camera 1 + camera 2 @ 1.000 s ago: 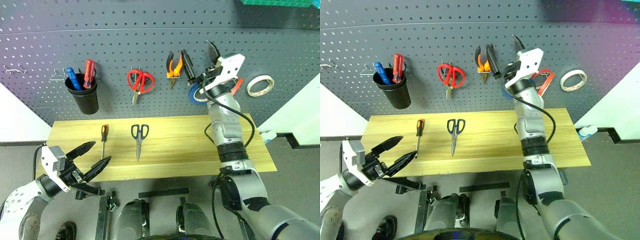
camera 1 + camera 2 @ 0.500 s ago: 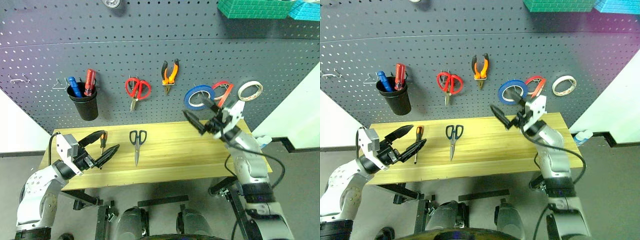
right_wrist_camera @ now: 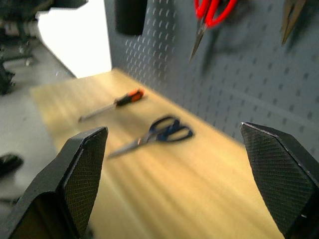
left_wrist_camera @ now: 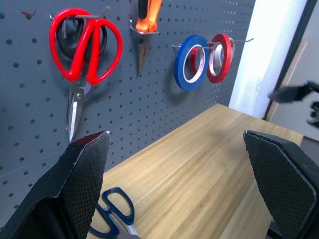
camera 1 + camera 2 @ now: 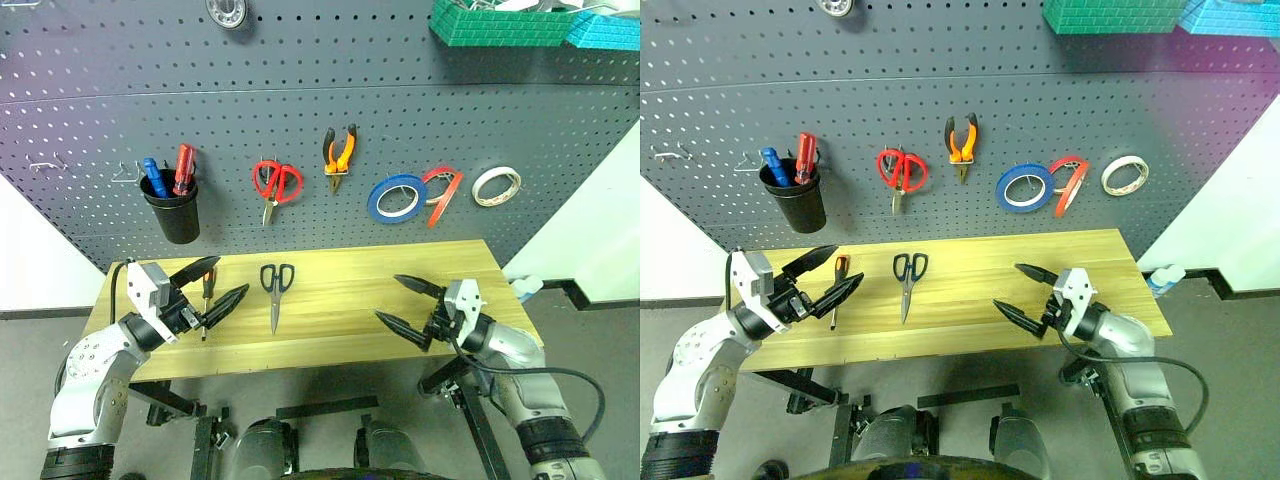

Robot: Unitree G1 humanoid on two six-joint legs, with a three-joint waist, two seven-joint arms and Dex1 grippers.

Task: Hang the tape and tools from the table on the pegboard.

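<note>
The dark grey pegboard (image 5: 300, 120) carries, from 9 toward 3 o'clock, a black cup (image 5: 178, 212) of red and blue screwdrivers, red-handled scissors (image 5: 275, 185), orange-and-black pliers (image 5: 339, 152), a blue tape roll (image 5: 396, 197), the red tape (image 5: 441, 193) and a cream-white roll (image 5: 497, 185). Below, the wooden surface (image 5: 340, 310) holds black-handled scissors (image 5: 276, 288) at centre-left and the orange-and-black screwdriver (image 5: 207, 296) toward 9 o'clock. The left gripper (image 5: 208, 290) straddles that screwdriver, jaws wide apart and empty. The right gripper (image 5: 408, 306) hovers at 4 o'clock over bare planks, jaws likewise wide and empty.
</note>
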